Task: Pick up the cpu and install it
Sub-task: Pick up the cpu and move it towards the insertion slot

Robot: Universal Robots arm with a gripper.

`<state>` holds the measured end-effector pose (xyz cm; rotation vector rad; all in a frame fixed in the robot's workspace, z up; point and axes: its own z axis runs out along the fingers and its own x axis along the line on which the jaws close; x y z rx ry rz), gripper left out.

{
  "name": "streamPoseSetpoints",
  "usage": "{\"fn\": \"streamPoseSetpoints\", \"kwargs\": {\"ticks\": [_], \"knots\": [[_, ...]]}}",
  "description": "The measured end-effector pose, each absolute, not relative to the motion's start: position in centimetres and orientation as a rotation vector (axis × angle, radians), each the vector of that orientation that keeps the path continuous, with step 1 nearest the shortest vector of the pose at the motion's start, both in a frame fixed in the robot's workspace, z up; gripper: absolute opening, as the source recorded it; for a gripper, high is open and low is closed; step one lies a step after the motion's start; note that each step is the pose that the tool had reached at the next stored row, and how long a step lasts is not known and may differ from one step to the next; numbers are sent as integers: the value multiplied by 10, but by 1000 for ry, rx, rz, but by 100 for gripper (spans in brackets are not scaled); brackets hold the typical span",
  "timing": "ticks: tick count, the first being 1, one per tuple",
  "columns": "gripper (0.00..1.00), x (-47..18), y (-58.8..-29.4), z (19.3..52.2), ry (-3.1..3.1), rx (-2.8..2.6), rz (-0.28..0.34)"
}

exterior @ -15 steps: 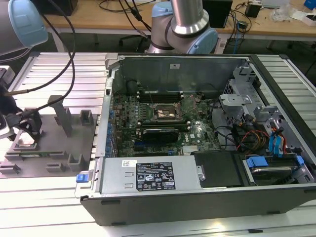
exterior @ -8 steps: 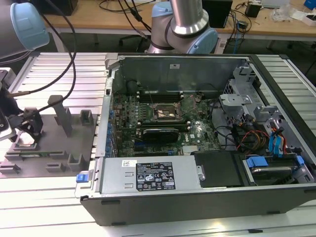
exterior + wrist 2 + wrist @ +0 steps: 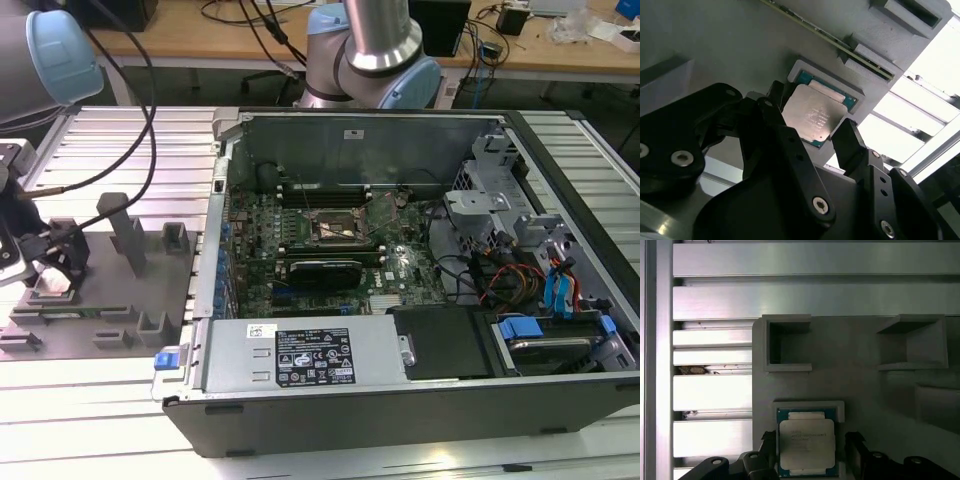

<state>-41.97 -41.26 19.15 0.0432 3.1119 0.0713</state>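
1. At the exterior view's left, the gripper (image 3: 48, 268) is hanging low over the left side of the grey fixture tray (image 3: 110, 285). The tray is lying on the slotted aluminium table (image 3: 130, 140). The gripper's dark body and cables are hiding what sits beneath it, and the picture's edge is cutting part of it off.
2. In both wrist views the cpu (image 3: 806, 442) is lying flat in a shallow square pocket of the tray. Its silver top is facing up and a thin green rim is peeking out around it.
3. The fingers (image 3: 769, 447) are standing apart, one on each side of the cpu, and are gripping nothing. Whether their tips are touching the pocket's raised wall is hard to make out.
4. In the first wrist view the picture's edge is cutting off the lower parts of both fingers. In the second wrist view the black finger links are blocking the tray nearest the camera.
5. Two square recesses (image 3: 787, 342) are sitting farther along the tray, shadowed inside.
6. Toward the exterior view's right, the open computer case (image 3: 400, 400) is lying on its side and exposing the motherboard (image 3: 300, 262).
7. The dark socket frame (image 3: 335, 228) is sitting mid-board, well apart from the cpu, and its interior is too dim to read.
8. Behind the case, the arm (image 3: 378, 40) is rising out of the picture.
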Motion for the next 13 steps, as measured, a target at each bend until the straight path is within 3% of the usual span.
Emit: {"fn": "streamPoseSetpoints", "kwargs": {"ticks": [13], "knots": [[66, -423, -412, 190, 3112, 45, 71]]}}
